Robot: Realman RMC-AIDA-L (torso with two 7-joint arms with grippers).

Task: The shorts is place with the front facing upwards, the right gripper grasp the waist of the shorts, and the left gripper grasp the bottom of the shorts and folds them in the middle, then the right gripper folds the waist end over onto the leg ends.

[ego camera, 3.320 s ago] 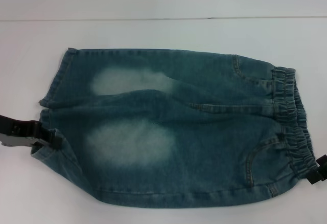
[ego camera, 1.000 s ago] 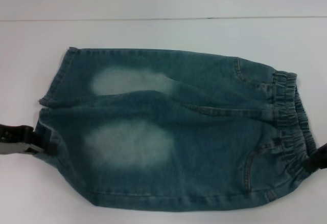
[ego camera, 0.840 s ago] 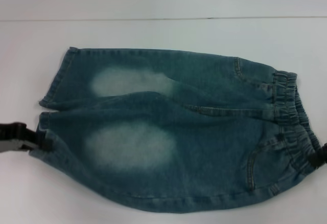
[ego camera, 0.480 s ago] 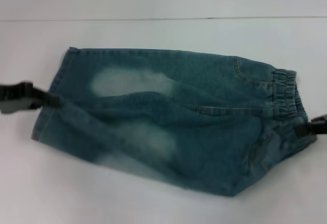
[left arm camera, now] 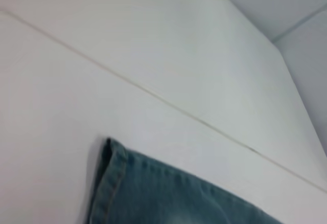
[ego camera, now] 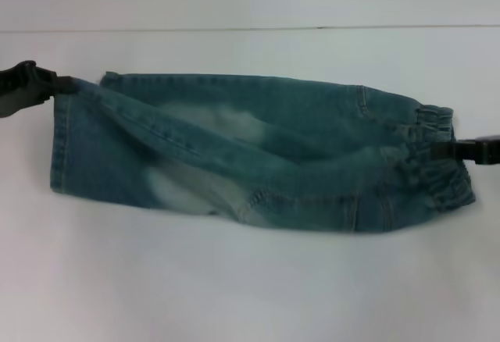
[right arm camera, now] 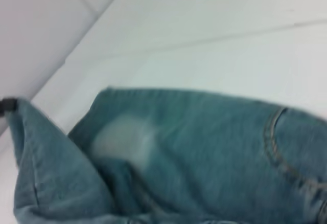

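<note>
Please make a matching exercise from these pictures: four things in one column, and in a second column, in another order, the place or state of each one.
Column one:
1. left pincer
2. right pincer
3. waist
4. table

Column two:
A. puckered elastic band at the robot's right end of the shorts
B. white surface under the denim
C. holds the hem of a leg end at the robot's left
D. grips the shorts at the ruffled end

Pairs: 1-C, 2-D, 3-A, 4-B
</note>
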